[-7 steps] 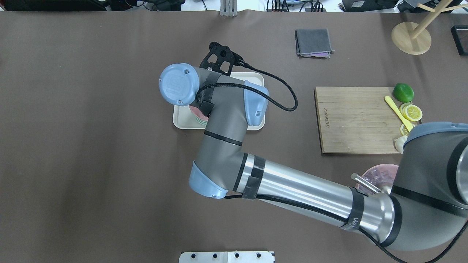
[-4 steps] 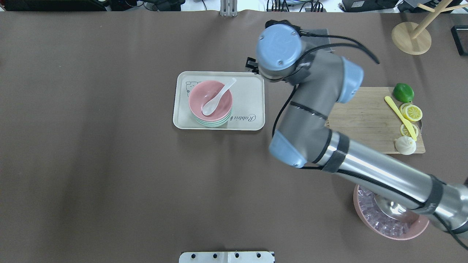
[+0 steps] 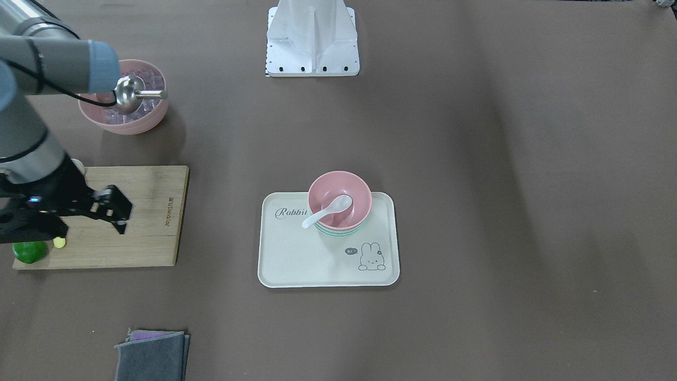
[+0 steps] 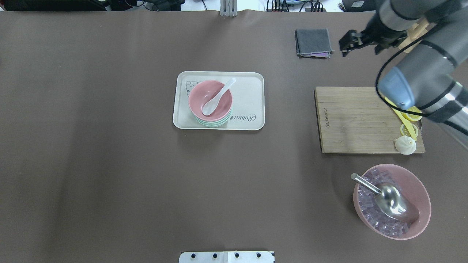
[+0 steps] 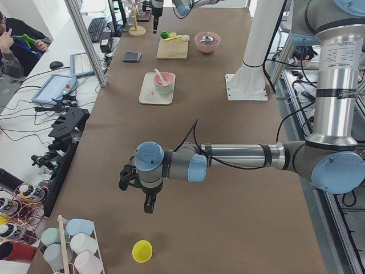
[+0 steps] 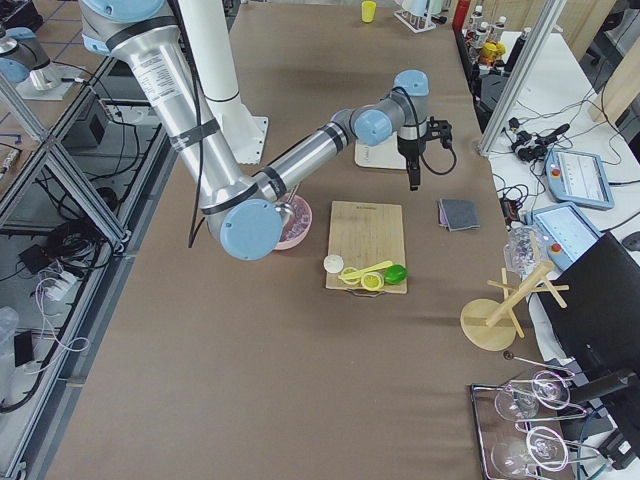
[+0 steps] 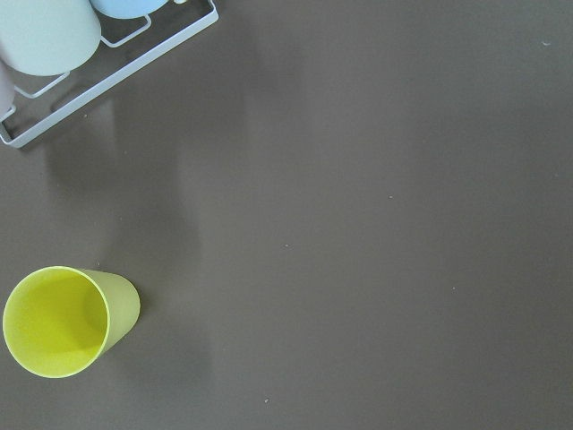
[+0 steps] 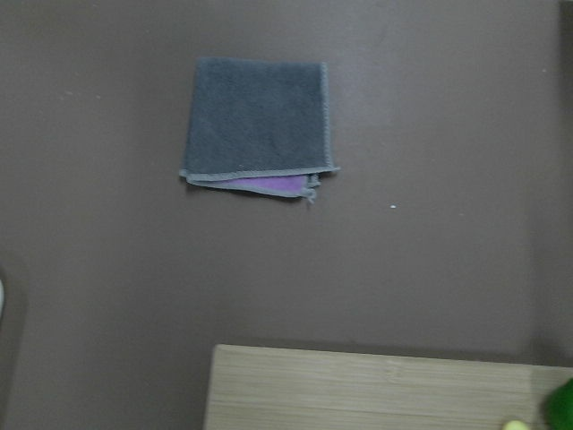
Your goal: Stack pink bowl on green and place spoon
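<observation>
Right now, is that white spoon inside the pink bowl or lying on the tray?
Inside. The spoon lies with its scoop in the pink bowl, handle leaning out over the rim.

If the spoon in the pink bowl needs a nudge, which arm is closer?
Probably right. The right gripper hangs near the grey cloth, closer to the tray; the left gripper is far down the table, near a yellow cup.

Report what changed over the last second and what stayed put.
The right arm swung away from over the tray toward the table's far right side. Its end effector now hangs empty near the grey cloth. That uncovered the pink bowl stacked on the green bowls, with the spoon inside. The tray, board and ice bowl stayed put.
</observation>
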Available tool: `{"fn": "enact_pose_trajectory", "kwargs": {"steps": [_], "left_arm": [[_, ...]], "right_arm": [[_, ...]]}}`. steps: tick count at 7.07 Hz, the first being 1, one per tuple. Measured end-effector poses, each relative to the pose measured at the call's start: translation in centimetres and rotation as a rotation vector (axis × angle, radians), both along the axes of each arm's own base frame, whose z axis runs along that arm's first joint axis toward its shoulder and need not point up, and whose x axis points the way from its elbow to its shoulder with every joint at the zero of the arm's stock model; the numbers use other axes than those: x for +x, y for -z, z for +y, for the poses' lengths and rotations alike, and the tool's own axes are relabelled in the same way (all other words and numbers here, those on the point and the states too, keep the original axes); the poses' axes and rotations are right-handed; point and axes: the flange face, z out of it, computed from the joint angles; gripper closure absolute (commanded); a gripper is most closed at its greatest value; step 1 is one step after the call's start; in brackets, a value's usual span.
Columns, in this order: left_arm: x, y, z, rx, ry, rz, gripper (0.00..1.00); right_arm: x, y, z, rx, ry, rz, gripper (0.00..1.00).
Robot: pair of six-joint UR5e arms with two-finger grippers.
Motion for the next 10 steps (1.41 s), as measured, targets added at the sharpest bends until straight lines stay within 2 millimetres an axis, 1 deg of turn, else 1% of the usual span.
{"fn": "enact_pose_trajectory", "kwargs": {"steps": [1,2,3,4,5,6,7,8,9,10], "left_arm": [[0.0,-0.2,0.0,-0.004,0.001,0.0,0.01],[0.0,-0.4,0.1,-0.01,0.001,0.001,0.01],[0.0,-0.8,0.2,-0.019,0.001,0.0,0.01],[0.0,-1.7,0.4,-0.038,0.001,0.001,0.01],[0.0,-2.6,0.6,-0.056,0.001,0.002,0.01],[0.0,-3.0,0.7,-0.064,0.001,0.003,0.01],[0.0,-3.1,0.8,-0.069,0.0,0.004,0.01],[0.0,-3.0,1.0,-0.072,-0.001,0.009,0.01],[0.1,-2.6,1.0,-0.078,-0.001,0.02,0.01],[0.1,-1.5,1.1,-0.096,-0.001,0.028,0.01]], "right_arm": [[6.0,-5.3,1.2,0.03,0.063,0.041,0.0],[11.3,-10.2,2.9,0.045,0.116,0.08,0.0],[16.1,-15.0,5.0,0.037,0.157,0.104,0.0],[19.9,-19.3,7.6,0.007,0.179,0.113,0.0],[22.4,-23.2,10.7,-0.033,0.19,0.118,0.0],[24.4,-26.6,13.9,-0.081,0.186,0.121,0.0],[25.6,-29.1,16.6,-0.129,0.175,0.125,0.0],[26.1,-30.2,17.8,-0.152,0.167,0.125,0.0],[26.3,-30.5,18.2,-0.16,0.163,0.124,0.0],[26.4,-30.5,18.3,-0.162,0.162,0.123,0.0]]}}
